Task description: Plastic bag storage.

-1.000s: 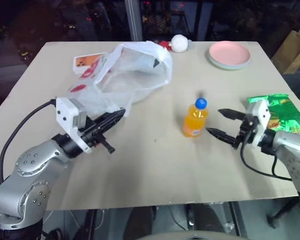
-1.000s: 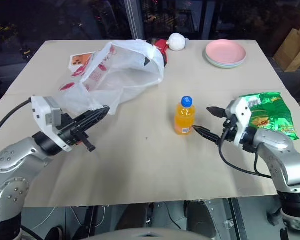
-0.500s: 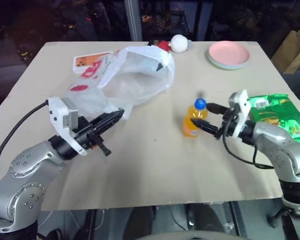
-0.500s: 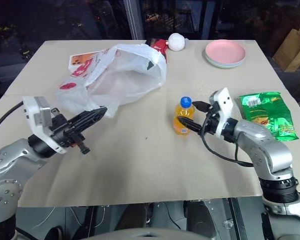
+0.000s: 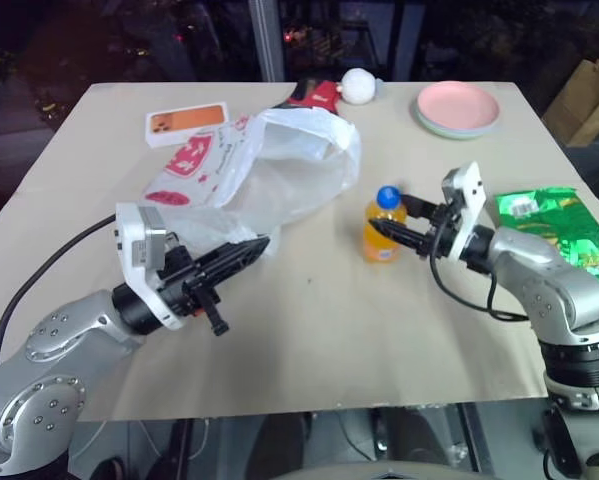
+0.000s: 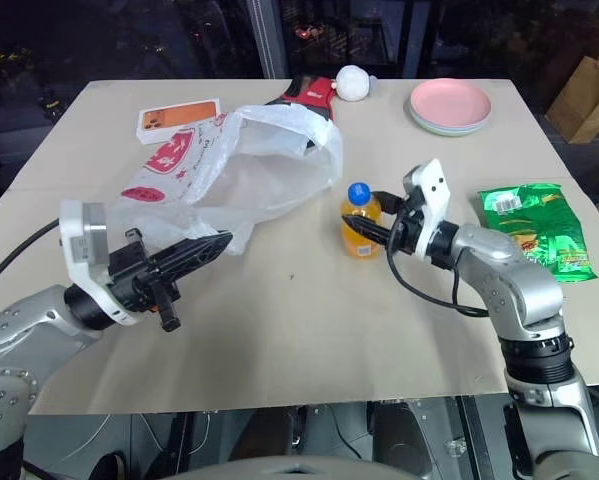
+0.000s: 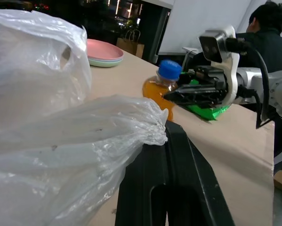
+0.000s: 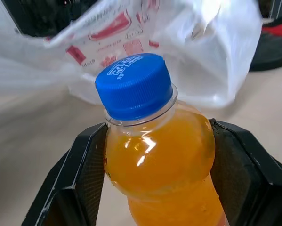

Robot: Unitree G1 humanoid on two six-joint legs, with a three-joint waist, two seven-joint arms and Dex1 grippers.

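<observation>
While the left gripper (image 5: 249,246) pinches the plastic bag (image 5: 269,170), the right gripper (image 8: 150,155) clasps the orange bottle (image 5: 384,226).

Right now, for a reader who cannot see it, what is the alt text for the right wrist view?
The right gripper's two black fingers flank an orange drink bottle with a blue cap. Behind it lies the plastic bag, white with red print, on the table.

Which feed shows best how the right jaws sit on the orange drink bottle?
The right wrist view: the orange drink bottle stands between the right gripper's black jaws, one against each side of its body below the blue cap. The head views show that gripper reaching the bottle from the side, contact hidden. The left wrist view shows them at a distance.
</observation>
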